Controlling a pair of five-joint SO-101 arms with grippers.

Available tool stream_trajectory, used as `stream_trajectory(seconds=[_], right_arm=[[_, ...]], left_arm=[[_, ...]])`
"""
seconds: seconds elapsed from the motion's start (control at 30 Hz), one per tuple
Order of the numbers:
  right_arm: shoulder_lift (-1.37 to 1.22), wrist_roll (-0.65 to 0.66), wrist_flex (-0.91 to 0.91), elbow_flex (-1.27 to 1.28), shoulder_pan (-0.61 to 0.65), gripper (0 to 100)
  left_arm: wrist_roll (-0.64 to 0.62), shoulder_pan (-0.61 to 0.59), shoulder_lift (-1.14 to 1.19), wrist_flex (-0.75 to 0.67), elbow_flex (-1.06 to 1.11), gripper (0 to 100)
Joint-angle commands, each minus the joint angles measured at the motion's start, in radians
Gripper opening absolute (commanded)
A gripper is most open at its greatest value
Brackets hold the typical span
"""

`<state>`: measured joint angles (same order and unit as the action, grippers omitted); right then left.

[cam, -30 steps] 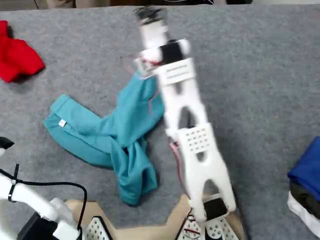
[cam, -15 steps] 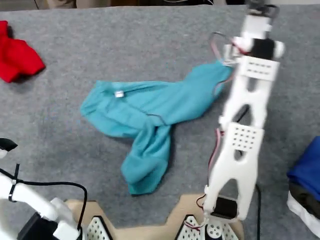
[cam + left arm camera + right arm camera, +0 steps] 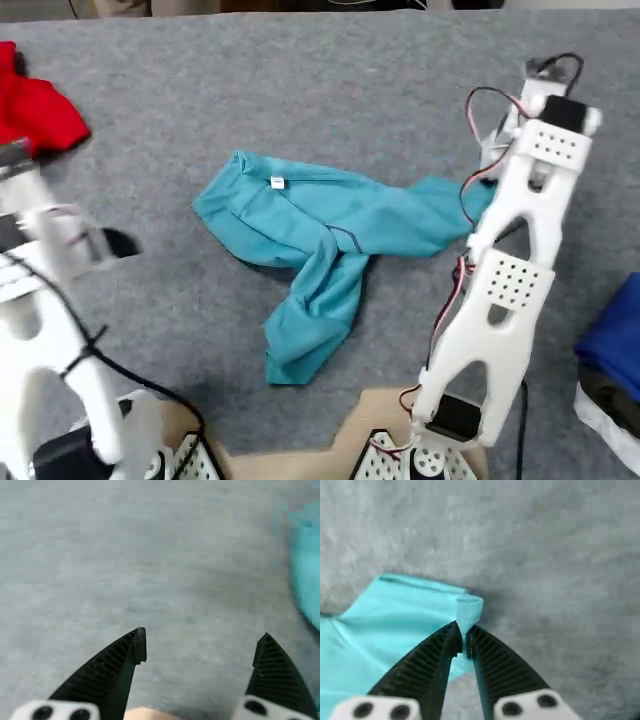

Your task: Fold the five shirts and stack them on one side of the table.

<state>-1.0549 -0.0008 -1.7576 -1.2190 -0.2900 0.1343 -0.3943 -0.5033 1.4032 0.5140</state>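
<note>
A: Far left of the grey tabletop [image 3: 330, 70]?
B: Red shirt [image 3: 35, 115], crumpled, not folded. Just inboard, the left claw [image 3: 203, 633]: jaws spread wide, nothing between them, bare grey surface beneath.
A: Centre?
B: Teal shirt [image 3: 320, 235], rumpled, sprawled across the middle. White label [image 3: 277, 182] showing near its left end; one lobe trails toward the near edge.
A: The other arm?
B: Right claw [image 3: 463, 632] pinched tight on a small fold at the teal shirt's right-hand tip, low over the tabletop.
A: Beyond that?
B: Right edge: blue shirt [image 3: 612, 345] lying on a dark layer [image 3: 600, 385] and a white one [image 3: 605, 425], well apart from the teal.
</note>
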Motion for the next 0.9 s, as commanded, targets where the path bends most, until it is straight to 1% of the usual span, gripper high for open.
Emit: stream_trajectory(seconds=[0.0,0.1,0.2,0.3,0.4,0.5,0.6,0.73,0.87], right_arm=[[0.09,0.011,0.097,0.104,0.061,0.8],[0.09,0.011,0.201,0.188,0.09,0.8],[0.091,0.011,0.256,0.231,0.127,0.8],[0.088,0.011,0.27,0.239,0.133,0.9],[0.058,0.005,0.282,0.229,0.13,0.9],[0.036,0.005,0.279,0.216,0.134,0.9],[0.033,0.005,0.281,0.2,0.133,0.9],[0.031,0.005,0.282,0.199,0.131,0.9],[0.031,0.006,0.282,0.199,0.131,0.9]], left_arm=[[-0.066,0.273,-0.001,-0.017,-0.057,35],[-0.118,0.445,-0.001,-0.097,-0.06,35],[-0.172,0.549,0.016,-0.221,-0.023,35],[-0.222,0.577,0.081,-0.351,0.002,34],[-0.275,0.572,0.205,-0.419,-0.041,31],[-0.299,0.571,0.358,-0.419,-0.149,26],[-0.33,0.566,0.512,-0.413,-0.272,24],[-0.371,0.565,0.697,-0.33,-0.453,23],[-0.371,0.563,0.852,-0.216,-0.632,23]])
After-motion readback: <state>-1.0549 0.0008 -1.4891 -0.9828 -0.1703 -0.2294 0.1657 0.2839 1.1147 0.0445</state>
